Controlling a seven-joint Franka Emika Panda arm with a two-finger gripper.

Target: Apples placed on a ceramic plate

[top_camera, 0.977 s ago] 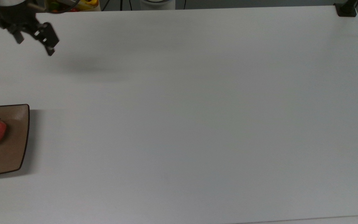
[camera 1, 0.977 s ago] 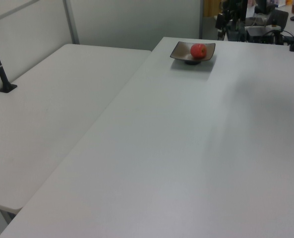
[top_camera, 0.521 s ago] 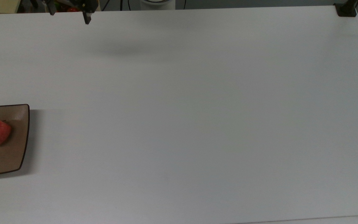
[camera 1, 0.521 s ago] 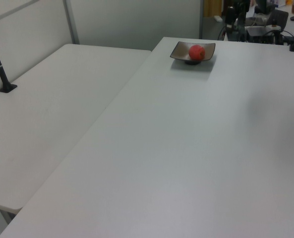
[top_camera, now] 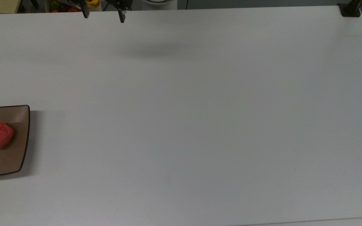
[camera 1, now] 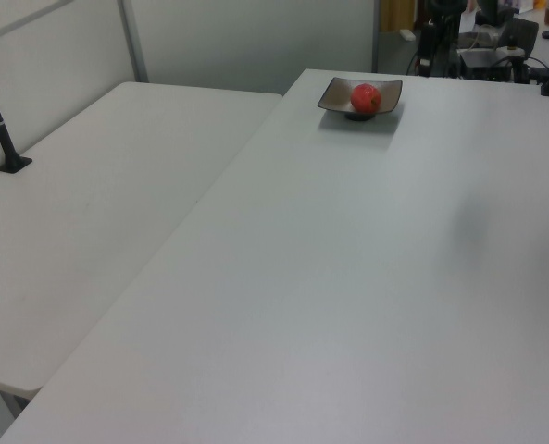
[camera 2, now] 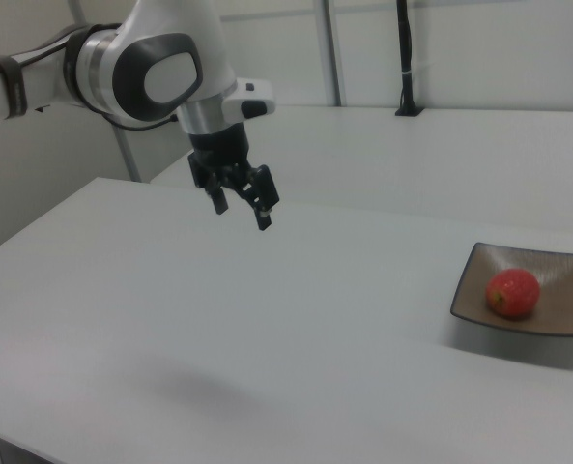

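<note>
A white table (top_camera: 200, 125) carries the ceramic plate (top_camera: 14, 157) near one edge.

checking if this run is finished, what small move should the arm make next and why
Probably none beyond retreating a little further and stopping. The apple already rests on the ceramic plate, while the gripper hangs open and empty above the white table, well away from the plate toward the right view's left. Nothing else on the table looks left to place.

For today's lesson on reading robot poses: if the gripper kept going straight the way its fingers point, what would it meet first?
The gripper hangs open in the air, fingers pointing down and slightly toward the right view's right. It would probably meet bare white table first; the apple on the ceramic plate sits far aside.
</note>
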